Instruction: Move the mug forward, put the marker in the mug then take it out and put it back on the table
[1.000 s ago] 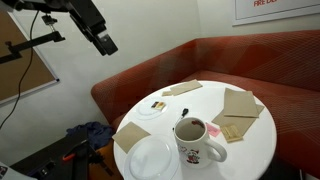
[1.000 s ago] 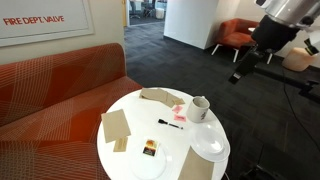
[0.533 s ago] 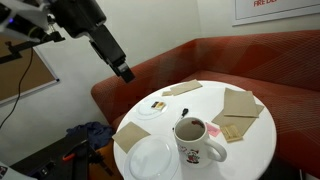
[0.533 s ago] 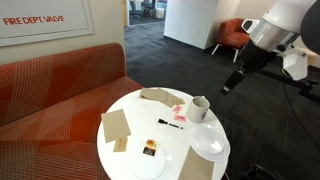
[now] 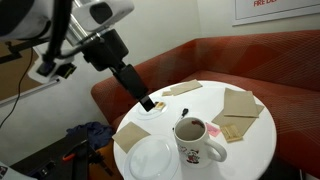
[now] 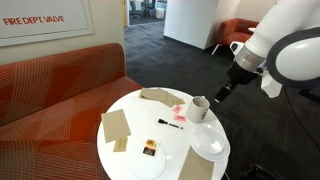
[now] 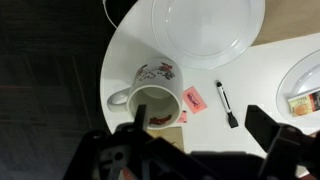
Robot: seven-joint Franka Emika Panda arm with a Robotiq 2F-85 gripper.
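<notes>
White cartoon-print mug [image 7: 151, 92], dark inside, thin black marker [image 7: 225, 103] beside, jaws spread, empty

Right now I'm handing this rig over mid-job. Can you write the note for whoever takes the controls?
The hand is open and empty. It hangs above the table near its edge and touches nothing.
The mug stands upright on the table, ungripped.
The marker lies flat on the table beside the mug, not touching it, with a pink packet between them.
Done: no step shows as finished.
Left: grip the mug and move it forward, put the marker in the mug, take it out, and lay it back on the table.
</notes>
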